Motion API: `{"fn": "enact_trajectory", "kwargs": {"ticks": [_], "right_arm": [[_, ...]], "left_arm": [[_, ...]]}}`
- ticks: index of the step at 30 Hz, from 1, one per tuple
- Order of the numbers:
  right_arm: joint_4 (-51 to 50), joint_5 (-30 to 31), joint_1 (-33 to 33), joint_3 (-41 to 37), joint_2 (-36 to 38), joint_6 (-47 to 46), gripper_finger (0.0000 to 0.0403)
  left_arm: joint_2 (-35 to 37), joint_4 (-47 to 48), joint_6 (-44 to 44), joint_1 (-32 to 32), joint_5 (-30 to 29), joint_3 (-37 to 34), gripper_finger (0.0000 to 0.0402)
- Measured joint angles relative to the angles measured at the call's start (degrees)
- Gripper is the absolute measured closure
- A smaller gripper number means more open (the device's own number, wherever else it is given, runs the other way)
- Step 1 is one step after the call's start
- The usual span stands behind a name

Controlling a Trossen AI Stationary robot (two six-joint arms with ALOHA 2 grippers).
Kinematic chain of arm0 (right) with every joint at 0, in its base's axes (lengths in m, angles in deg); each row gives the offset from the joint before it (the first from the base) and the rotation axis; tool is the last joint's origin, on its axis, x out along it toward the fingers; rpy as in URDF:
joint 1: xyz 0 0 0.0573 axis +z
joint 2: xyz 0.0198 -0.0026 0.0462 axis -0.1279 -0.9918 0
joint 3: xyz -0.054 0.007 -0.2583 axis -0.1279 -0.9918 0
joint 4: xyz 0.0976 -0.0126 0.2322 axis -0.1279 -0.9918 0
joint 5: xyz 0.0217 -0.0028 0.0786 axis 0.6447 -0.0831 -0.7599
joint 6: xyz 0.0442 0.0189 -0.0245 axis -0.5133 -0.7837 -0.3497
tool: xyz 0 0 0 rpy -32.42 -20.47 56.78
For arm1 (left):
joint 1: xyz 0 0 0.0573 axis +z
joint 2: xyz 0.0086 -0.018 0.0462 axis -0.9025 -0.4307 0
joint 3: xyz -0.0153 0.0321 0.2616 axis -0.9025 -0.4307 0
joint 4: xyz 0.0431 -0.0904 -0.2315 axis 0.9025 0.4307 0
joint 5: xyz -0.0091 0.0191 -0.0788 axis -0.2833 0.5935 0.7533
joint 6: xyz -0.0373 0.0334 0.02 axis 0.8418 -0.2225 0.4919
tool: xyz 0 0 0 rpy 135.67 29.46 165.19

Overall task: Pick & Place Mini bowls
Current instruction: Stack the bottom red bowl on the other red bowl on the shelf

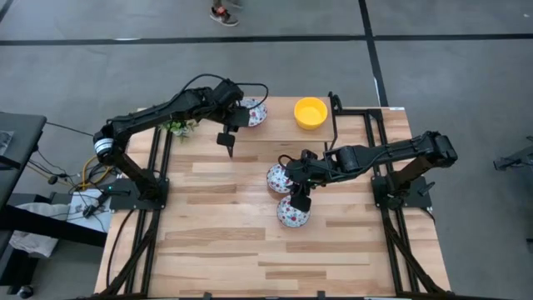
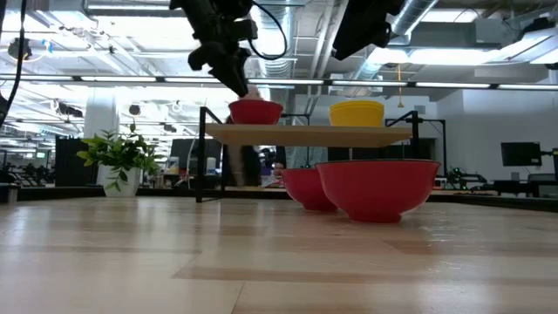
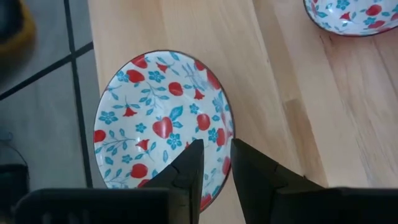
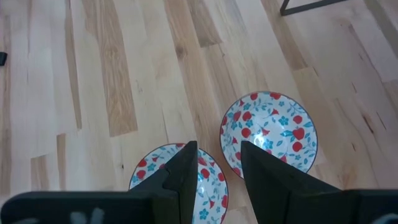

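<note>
One patterned mini bowl [image 1: 255, 113] [image 3: 161, 124], red outside in the low view [image 2: 255, 112], stands on its base on a raised wooden shelf [image 2: 314, 135] at the table's far edge. A yellow mini bowl [image 1: 311, 112] [image 2: 356, 113] stands to its right. My left gripper [image 1: 240, 117] [image 3: 217, 149] is slightly open, with one finger over the bowl's inside and one outside its rim. Two more patterned bowls [image 1: 279, 177] [image 1: 293, 214] [image 4: 268, 134] sit on the table. My right gripper [image 1: 298, 198] [image 4: 219, 158] hovers above them, open and empty. My left gripper comes from above with its fingers [image 3: 189, 171] on either side of the bowl's rim [image 3: 227, 140]. The bowl rests flat on the shelf. I cannot tell whether the fingers touch the rim.
A small green plant [image 1: 177, 127] [image 2: 122, 161] stands at the far left of the table. The shelf's black frame [image 1: 335, 117] rises beside the yellow bowl. Bare wood lies on the table's near half [image 1: 250, 258]. A person's foot [image 1: 223, 14] shows on the floor beyond.
</note>
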Motion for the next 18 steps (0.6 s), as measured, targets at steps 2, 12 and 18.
{"fn": "enact_trajectory", "kwargs": {"ticks": [2,12,18], "right_arm": [[-0.4,0.0,0.0,0.0,0.0,-0.2,0.029],[-4.5,-0.1,3.1,0.0,0.0,-4.6,0.029],[-8.9,0.4,8.4,-2.1,0.0,-11.8,0.029]], "left_arm": [[0.1,0.0,0.4,-0.3,-0.1,0.0,0.0322],[1.9,0.3,10.4,-3.4,-0.2,0.0,0.0322],[6.0,3.7,23.1,-5.8,8.6,-0.2,0.0325]]}}
